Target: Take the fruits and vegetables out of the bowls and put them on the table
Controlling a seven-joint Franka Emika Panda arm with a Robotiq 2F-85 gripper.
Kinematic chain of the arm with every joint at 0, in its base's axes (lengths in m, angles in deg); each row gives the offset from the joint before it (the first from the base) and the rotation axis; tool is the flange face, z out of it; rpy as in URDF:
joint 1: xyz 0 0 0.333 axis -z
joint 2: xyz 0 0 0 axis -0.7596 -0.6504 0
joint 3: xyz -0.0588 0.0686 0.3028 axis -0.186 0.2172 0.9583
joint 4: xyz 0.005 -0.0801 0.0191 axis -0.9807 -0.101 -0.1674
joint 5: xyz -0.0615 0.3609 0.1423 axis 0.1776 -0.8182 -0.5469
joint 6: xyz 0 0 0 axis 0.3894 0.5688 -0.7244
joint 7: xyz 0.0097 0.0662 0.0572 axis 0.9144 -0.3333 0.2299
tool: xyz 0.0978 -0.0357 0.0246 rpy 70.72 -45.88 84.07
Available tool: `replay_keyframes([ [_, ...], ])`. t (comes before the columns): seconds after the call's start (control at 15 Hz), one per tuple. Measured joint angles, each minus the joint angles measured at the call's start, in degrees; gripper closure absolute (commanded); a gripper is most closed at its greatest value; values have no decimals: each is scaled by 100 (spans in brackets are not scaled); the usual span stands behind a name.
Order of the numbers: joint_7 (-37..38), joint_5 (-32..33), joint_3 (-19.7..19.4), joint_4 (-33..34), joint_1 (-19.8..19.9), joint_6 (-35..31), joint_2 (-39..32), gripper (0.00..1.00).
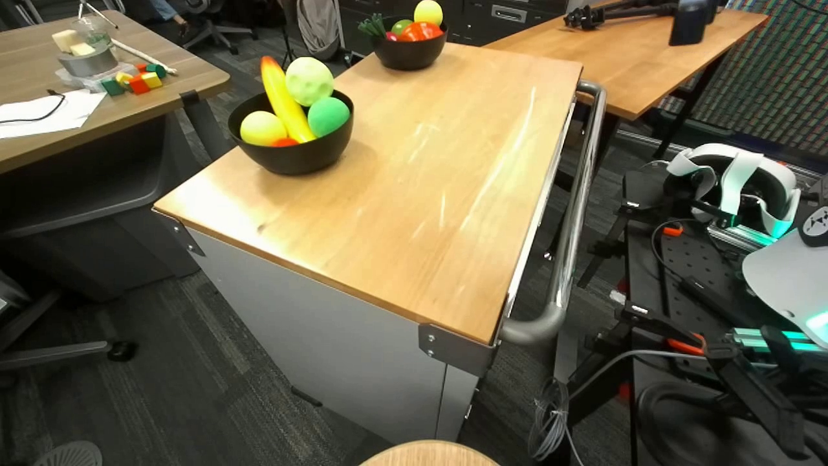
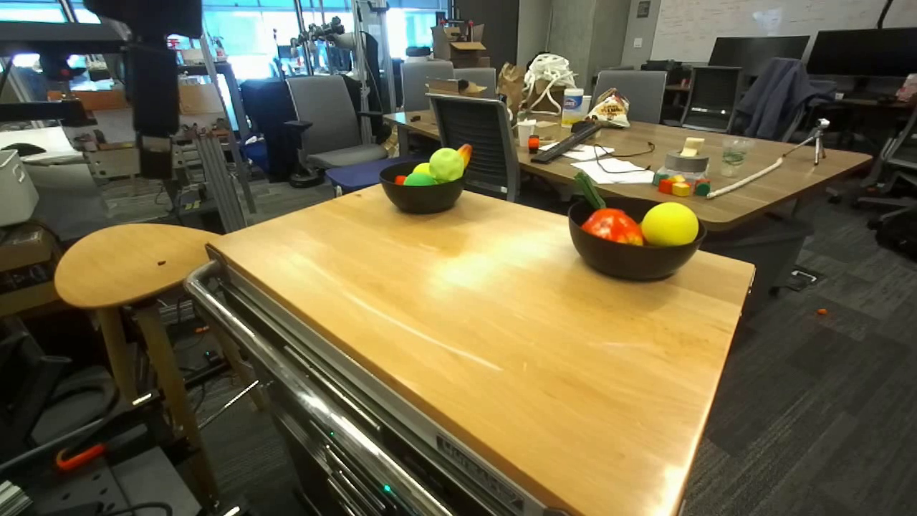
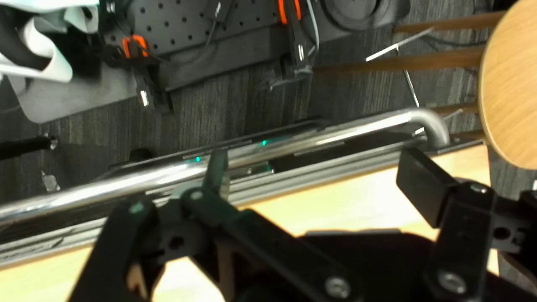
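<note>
Okay, my gripper (image 3: 321, 180) is spread wide in the wrist view, pads (image 3: 419, 188) well apart, hold of nothing. Beyond it, the chrome bar handle (image 3: 126, 184) and the edge of the wooden table (image 3: 344, 201), one pad showing against the bar, the other against the wood; how far above them I am, can't tell. Round stool (image 3: 512, 84) sits by the table's end, right side of the wrist view. Over a strip of dark carpet (image 3: 243, 105) from the handle: perforated black cart (image 3: 176, 31), white headset (image 1: 737, 175) at one end. On the table, along the side opposite the handle and well apart, I've got the banana bowl (image 1: 294, 160) and the apple bowl (image 2: 634, 261), both black, both loaded, both in both exterior views. Banana bowl contents: banana (image 1: 281, 100) tilted, reddish tip up past the rim; pale green ball (image 1: 309, 81) high beside it, darker green ball (image 1: 328, 116) just below that, yellow ball (image 1: 262, 128) on the banana's other side, orange-red piece (image 1: 284, 142) low down, mostly hidden. Apple bowl contents: red apple (image 2: 612, 226) next to a bright yellow ball (image 2: 670, 224), green leafy top (image 2: 589, 190) poking out over the rim; in an exterior view I also get a green round fruit (image 1: 401, 26) tucked in there plus a red bit (image 1: 391, 36), too small to name. Farther off, past the bowls, a brown desk (image 2: 795, 170) carries a grey tape roll (image 2: 686, 163), coloured blocks (image 2: 680, 188) bunched just beside it, and white paper (image 2: 620, 175).
</note>
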Motion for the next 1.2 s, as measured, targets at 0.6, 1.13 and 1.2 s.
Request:
replay_keyframes([
  [0.6,-200,444,-905,1554,718,-1765,-921,0],
  [1.13,-71,505,-875,1563,736,-2410,-1200,0],
  [1.2,-2,505,-877,1618,754,-2611,-1332,0],
])
